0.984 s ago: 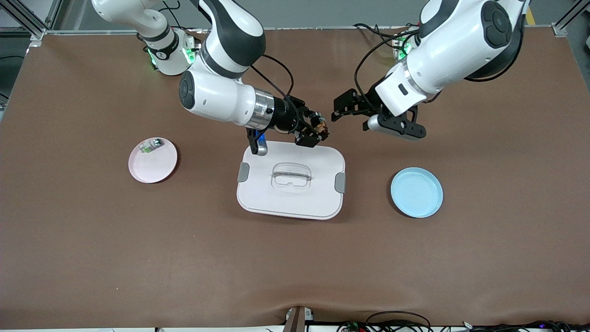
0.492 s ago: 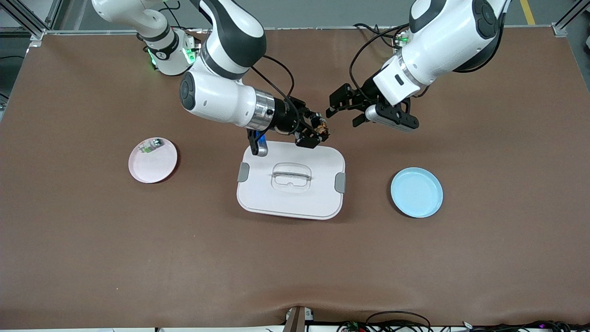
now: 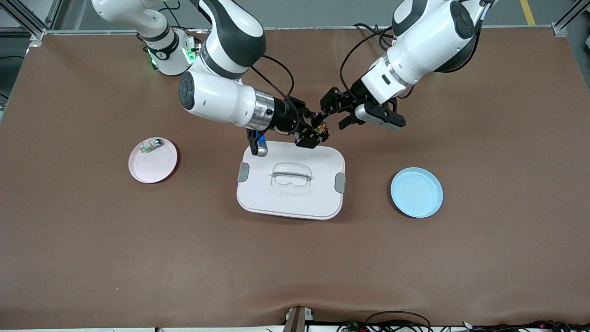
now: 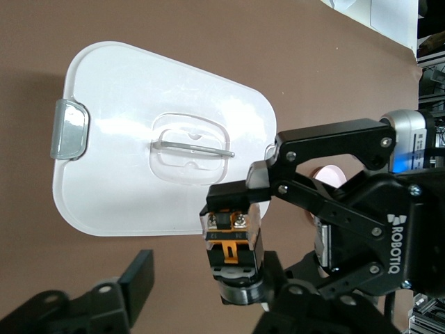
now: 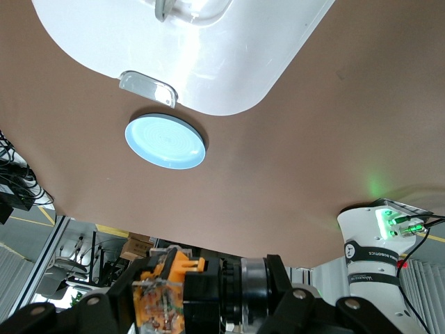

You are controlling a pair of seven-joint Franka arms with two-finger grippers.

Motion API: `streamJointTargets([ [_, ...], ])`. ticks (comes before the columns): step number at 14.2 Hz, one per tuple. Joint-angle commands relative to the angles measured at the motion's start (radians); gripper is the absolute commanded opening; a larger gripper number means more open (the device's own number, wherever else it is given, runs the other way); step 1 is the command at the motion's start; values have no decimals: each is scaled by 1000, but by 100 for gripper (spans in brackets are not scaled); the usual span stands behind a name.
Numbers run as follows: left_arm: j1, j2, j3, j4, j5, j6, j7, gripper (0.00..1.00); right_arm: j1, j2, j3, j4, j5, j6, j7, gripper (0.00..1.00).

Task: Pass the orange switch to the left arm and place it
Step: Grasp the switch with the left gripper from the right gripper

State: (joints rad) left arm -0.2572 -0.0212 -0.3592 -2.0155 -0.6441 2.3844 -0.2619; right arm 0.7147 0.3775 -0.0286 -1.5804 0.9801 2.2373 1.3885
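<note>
Now, with the right gripper (image 3: 318, 131) clamped on the orange switch (image 3: 321, 126) over the box (image 3: 290, 180) edge, the spread left gripper (image 3: 333, 110) should straddle it squarely before pinching.

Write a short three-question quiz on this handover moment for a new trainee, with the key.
1. True or false: the orange switch is lying on the blue plate.
2. Which gripper is shut on the switch? A) the left gripper B) the right gripper C) neither
3. Fill in: the small clear-and-green part sits on the ____ plate.

Key
1. False. The switch is held in the air over the edge of the box farthest from the front camera, and the blue plate holds nothing.
2. B. The left wrist view shows the right gripper clamped on it, while the left gripper is open, close beside the switch.
3. Pink.
</note>
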Motion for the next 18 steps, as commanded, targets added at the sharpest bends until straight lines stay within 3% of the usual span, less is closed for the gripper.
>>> streamJointTargets([
  [1, 1, 1, -18, -15, -54, 48, 20, 68, 11, 14, -11, 31, 17, -7, 15, 34],
  [5, -1, 27, -37, -14, -84, 108, 20, 68, 11, 14, -11, 31, 17, -7, 15, 34],
  [7, 3, 32, -50, -14, -86, 119, 20, 59, 11, 14, -11, 31, 17, -7, 15, 34],
  [9, 3, 35, -50, -14, -85, 119, 20, 40, 11, 14, -11, 31, 17, -7, 15, 34],
  [12, -1, 43, -52, -9, -86, 125, 20, 0, 9, 14, -13, 31, 17, -8, 15, 34],
  [18, 3, 43, -52, -8, -83, 124, 19, 0, 9, 14, -13, 31, 17, -8, 15, 35],
])
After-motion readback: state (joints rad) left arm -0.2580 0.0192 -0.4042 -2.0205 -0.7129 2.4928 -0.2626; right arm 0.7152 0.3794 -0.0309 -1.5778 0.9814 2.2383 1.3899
